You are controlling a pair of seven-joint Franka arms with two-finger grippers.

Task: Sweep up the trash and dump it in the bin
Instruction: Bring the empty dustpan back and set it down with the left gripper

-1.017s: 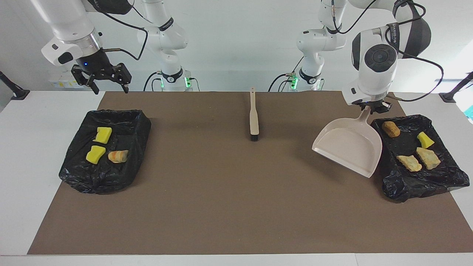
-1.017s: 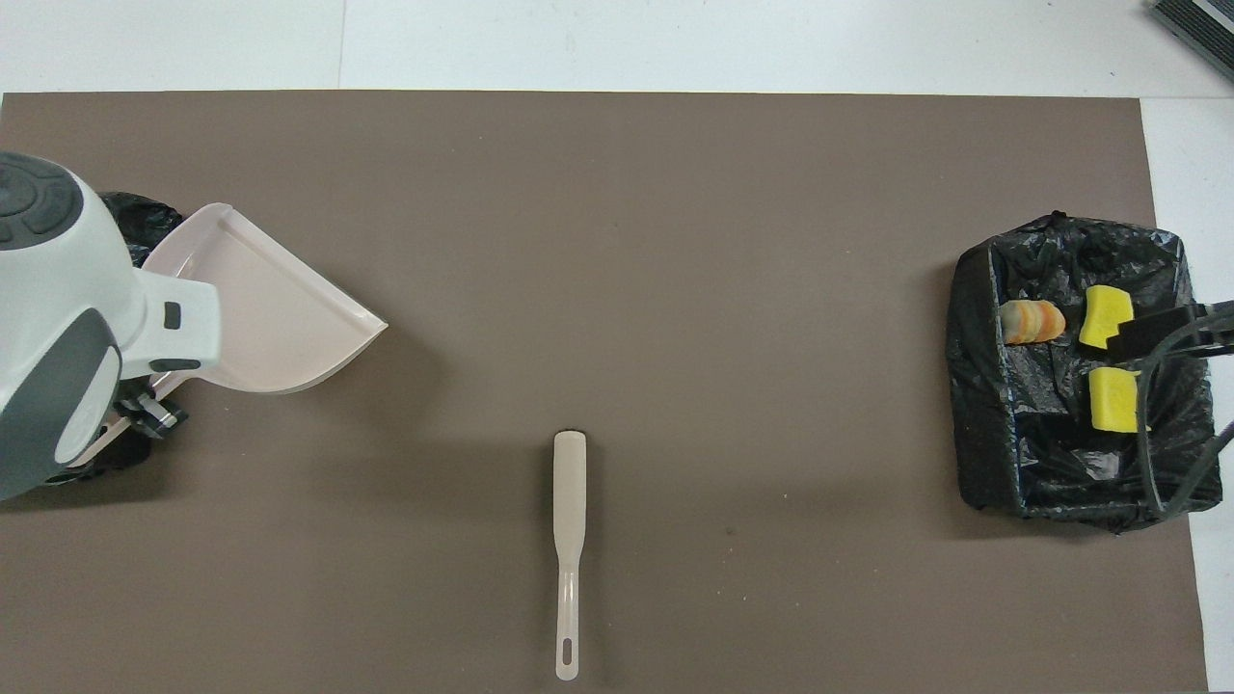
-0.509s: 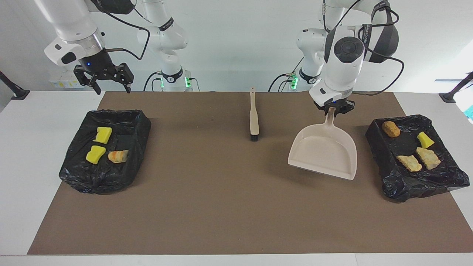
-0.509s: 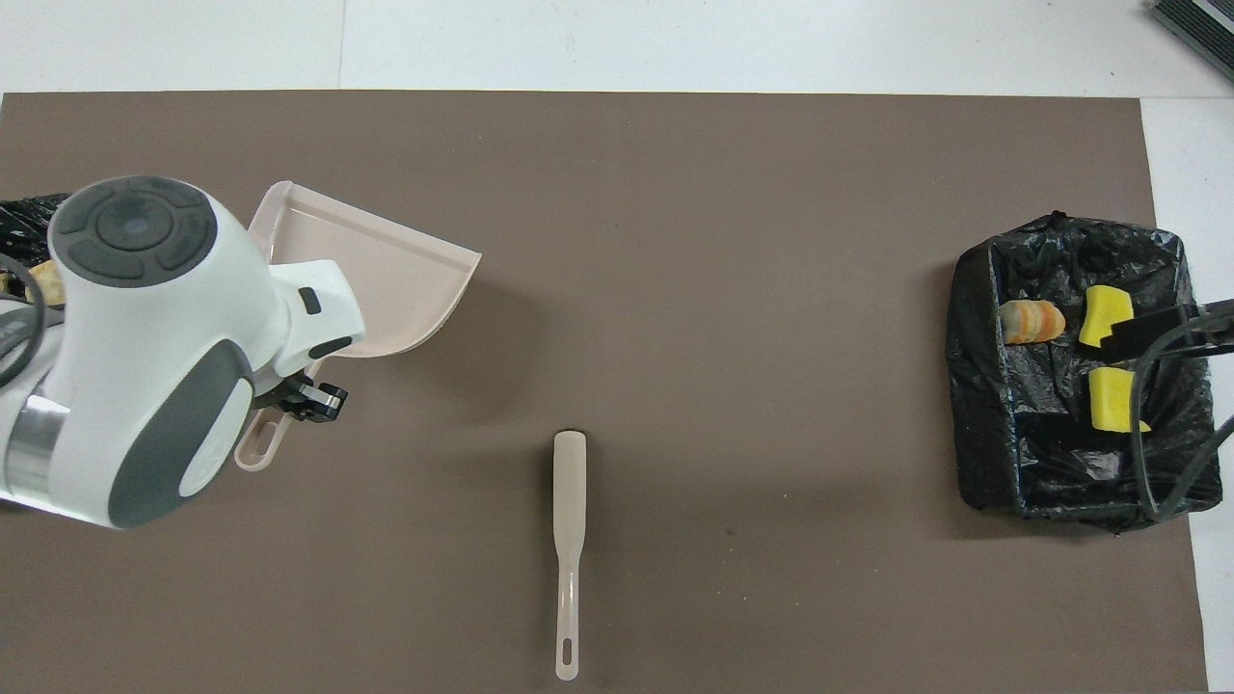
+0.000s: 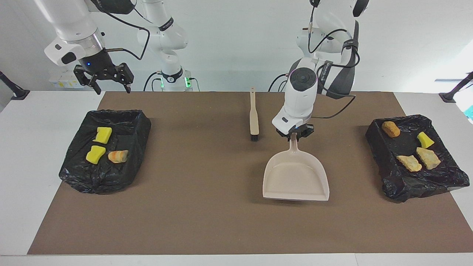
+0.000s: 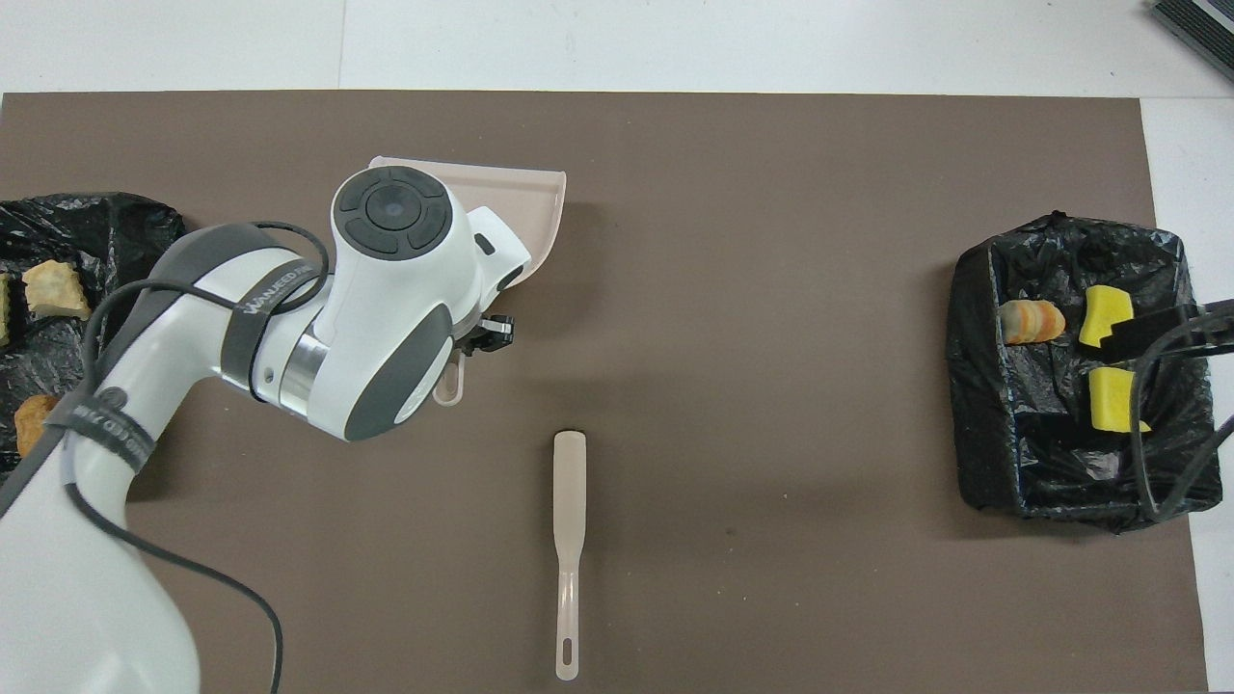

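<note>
- Brown-matted surface [image 5: 207, 221] carries two black bag-lined bins [image 5: 105, 149] [image 5: 415, 155], one at each arm's end; all seven sponge and foam trash chunks [image 5: 410, 162] lie inside them.
- Beige plastic dustpan [image 5: 295, 177] hangs over the mat, handle clenched in the left pincer [image 5: 294, 133].
- Beige brush [image 5: 253, 115] lies near the robots.
- Right pincer [image 5: 107, 79] hovers spread, released.

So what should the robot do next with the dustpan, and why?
Probably lower the dustpan onto the brown mat and let go. The left gripper holds its handle, the pan looks empty, and all seven sponge chunks already lie in the two black bins. The right gripper waits.
</note>
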